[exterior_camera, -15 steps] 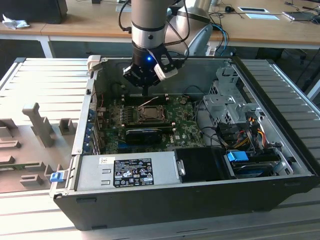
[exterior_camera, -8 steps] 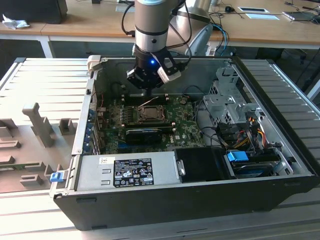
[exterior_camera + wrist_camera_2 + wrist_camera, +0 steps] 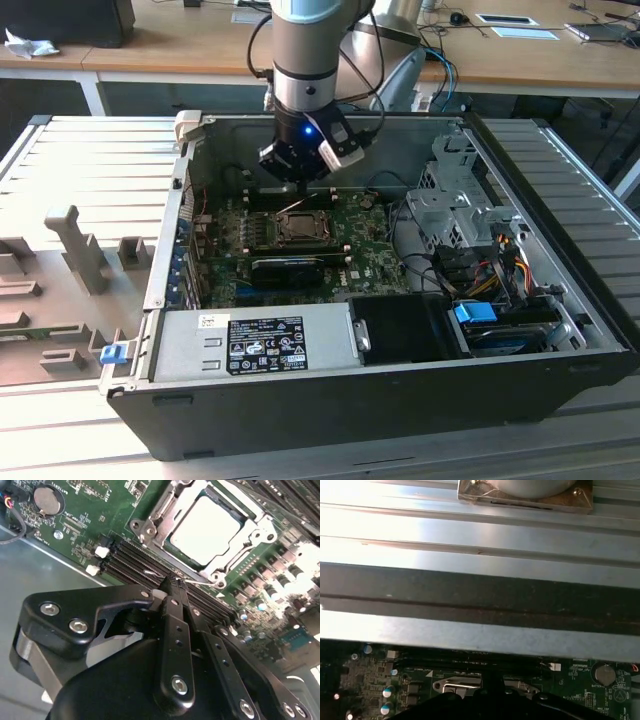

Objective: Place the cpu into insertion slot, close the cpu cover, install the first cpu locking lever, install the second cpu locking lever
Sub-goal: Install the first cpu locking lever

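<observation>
One cpu [image 3: 204, 526], one cpu cover [image 3: 160, 515], one coin cell [image 3: 46, 500], one gripper [image 3: 175, 584].

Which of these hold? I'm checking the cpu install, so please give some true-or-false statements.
1. The cpu sits in the slot. True.
2. The cover stands upright. False: it lies flat around the cpu.
3. The gripper hangs over the drive cage. False: it is low over the board, beside the slot.
4. A coin battery sits on the board. True.
</observation>
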Robot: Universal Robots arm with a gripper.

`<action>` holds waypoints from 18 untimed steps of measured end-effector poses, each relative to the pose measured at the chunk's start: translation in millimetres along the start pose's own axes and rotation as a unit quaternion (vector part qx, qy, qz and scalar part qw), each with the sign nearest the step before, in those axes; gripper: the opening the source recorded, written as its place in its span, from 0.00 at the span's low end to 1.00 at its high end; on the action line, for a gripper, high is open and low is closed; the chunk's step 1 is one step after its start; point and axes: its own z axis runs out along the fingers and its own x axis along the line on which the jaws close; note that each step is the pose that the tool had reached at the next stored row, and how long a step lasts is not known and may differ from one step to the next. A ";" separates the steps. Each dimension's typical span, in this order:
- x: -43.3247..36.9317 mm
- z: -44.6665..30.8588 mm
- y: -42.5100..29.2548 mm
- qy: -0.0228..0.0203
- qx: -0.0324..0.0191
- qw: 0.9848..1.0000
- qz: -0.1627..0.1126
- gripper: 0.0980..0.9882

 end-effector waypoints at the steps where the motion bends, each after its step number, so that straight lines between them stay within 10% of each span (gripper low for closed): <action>1: -1.0 1.0 0.3 0.000 0.000 1.000 0.000 0.01; 18: -13.3 23.8 -2.2 0.000 0.001 1.000 0.001 0.01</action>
